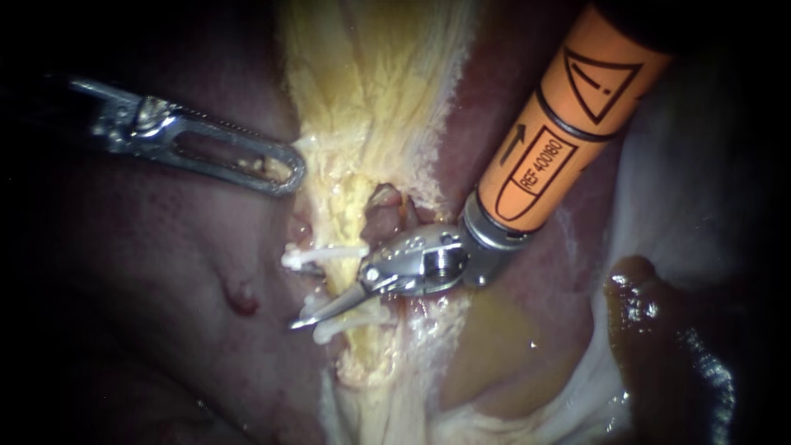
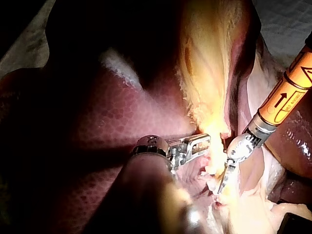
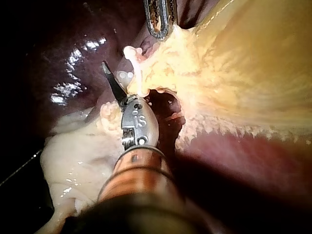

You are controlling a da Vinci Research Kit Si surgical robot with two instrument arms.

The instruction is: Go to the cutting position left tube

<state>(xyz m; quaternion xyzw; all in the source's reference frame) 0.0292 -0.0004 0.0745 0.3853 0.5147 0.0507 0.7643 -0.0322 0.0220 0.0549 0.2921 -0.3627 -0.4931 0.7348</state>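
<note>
**My blades lie across the clipped tube**

My right instrument [image 1: 309, 317] comes in from the upper right. Its shaft wears an orange sleeve [image 1: 560, 132] with black marks printed on it: a triangle sign, an arrow and a boxed line of writing. Past the sleeve is a shiny metal joint, and then two thin blades. I see one blade in front of the tube and the tip of the other behind it, so the blades are open around the tube.

The tube [image 1: 339, 284] runs up and down in the middle, wrapped in yellow fat. Two white clips sit on it, an upper clip [image 1: 325, 255] and a lower clip [image 1: 350, 323]. My blades lie across the tube between the two clips. Their points stick out past the tube, over the dark red liver [image 1: 165, 313].

My left instrument [image 1: 284, 171] comes in from the left. Its jaws have a long window in them. They are clamped on the edge of the yellow tissue [image 1: 371, 82], above the clips.

A dip in the tissue beside the sleeve holds a pool of yellow-brown fluid [image 1: 494, 354].

From the left wrist camera, my left instrument [image 2: 197, 144] is close to my right instrument [image 2: 223, 183], with bright yellow tissue between them. From the right wrist camera, my blades [image 3: 111, 78] point at the liver, and my left instrument [image 3: 158, 22] is ahead of them.
</note>
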